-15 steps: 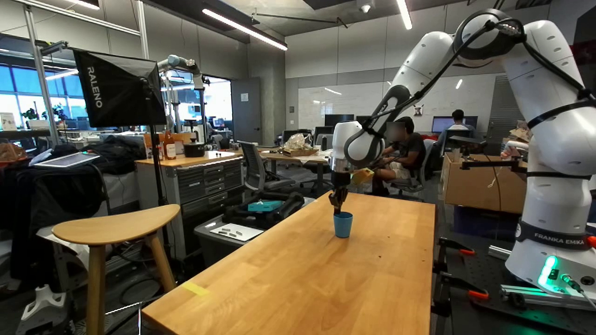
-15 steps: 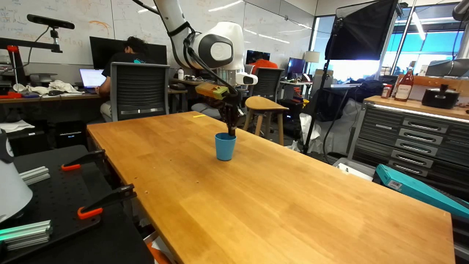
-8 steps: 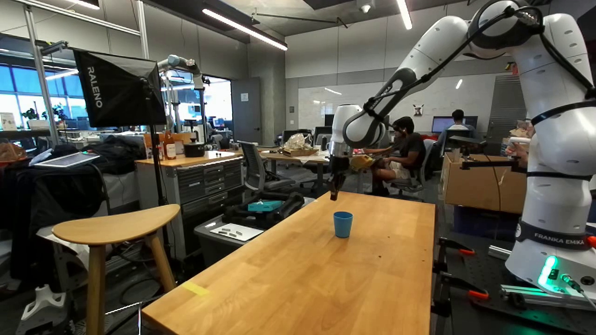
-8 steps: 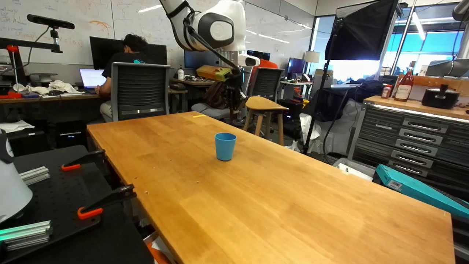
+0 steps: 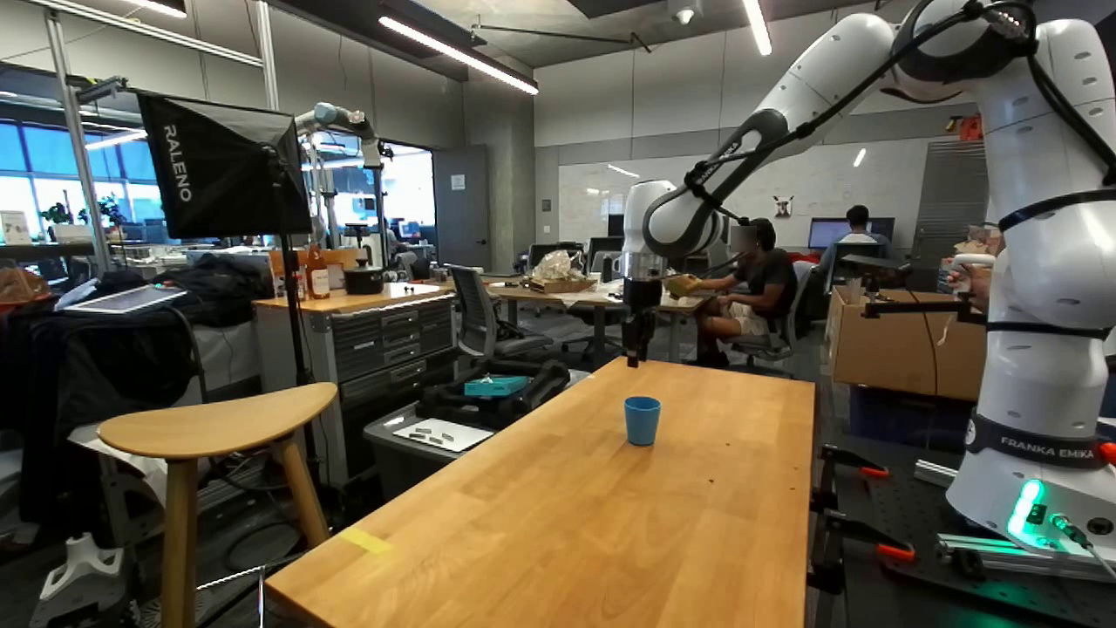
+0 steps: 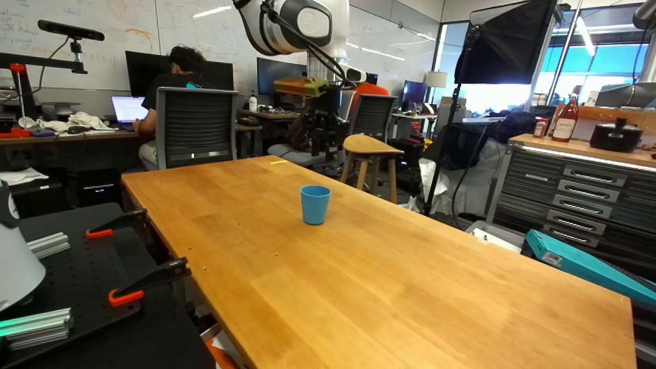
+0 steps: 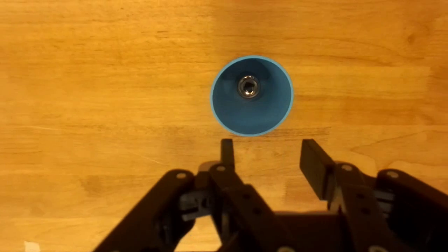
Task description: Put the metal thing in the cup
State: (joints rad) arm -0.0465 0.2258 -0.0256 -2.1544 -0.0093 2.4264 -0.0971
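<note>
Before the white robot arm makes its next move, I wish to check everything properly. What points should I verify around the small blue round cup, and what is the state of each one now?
1. Shiny ring-shaped metal piece inside the small blue round cup: ok, seen in the wrist view.
2. Cup upright on the light wooden table: ok.
3. Black two-finger gripper open: ok, its jaws stand apart with nothing seen between them.
4. Gripper not touching the cup: ok, a gap shows in both exterior views.
5. Metal piece standing steadily in the cup: cannot tell from these pictures.
</note>
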